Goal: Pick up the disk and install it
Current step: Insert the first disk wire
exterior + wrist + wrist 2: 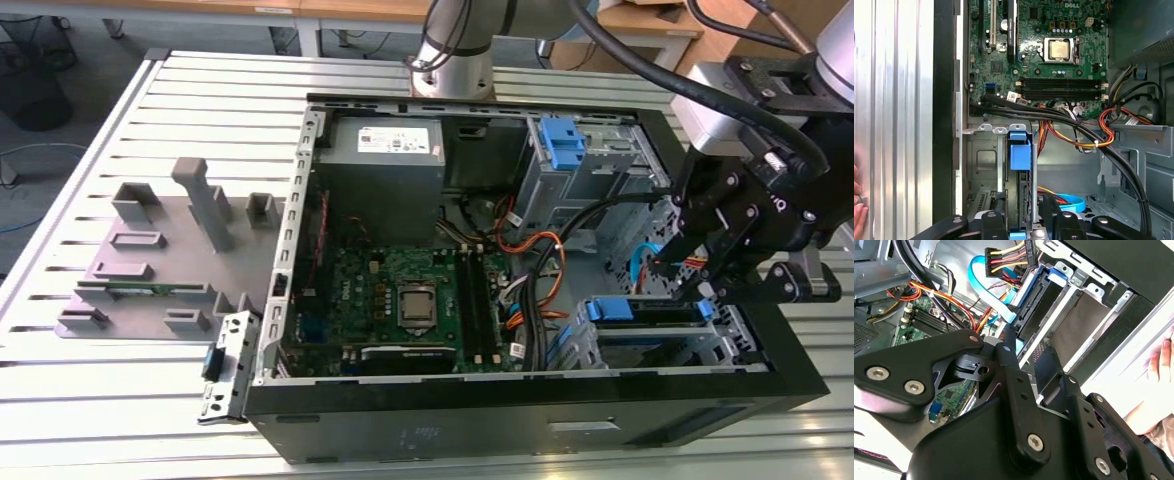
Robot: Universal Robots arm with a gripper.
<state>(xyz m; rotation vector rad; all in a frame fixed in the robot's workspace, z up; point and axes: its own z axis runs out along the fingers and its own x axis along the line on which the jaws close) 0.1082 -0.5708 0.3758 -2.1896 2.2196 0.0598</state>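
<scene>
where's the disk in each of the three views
Exterior view: the disk stands on edge in the drive cage, toward the exterior view's lower right.
First wrist view: edge-on in that cage, blue tab showing.
Second wrist view: blue rail and dark side, in the cage.
Shared landmark: the orange cables near it.

Showed matte black over the jointed metal tool (721,285), dotted with silver screw heads. Ran pale silver in long ribbed stripes across the slatted aluminium table (160,90). Wore deep green on the square motherboard (400,300), speckled with black chips around a silver socket. Set bright blue along the plastic rails of the flat rectangular metal disk (1020,152), dark on its exposed edge. Mixed orange, red, yellow and black through the bundled wire harness (1104,125). Lay plain grey on the boxy power supply (380,150), broken by a white sticker. Framed everything in the black rectangular computer case (534,410).
</scene>
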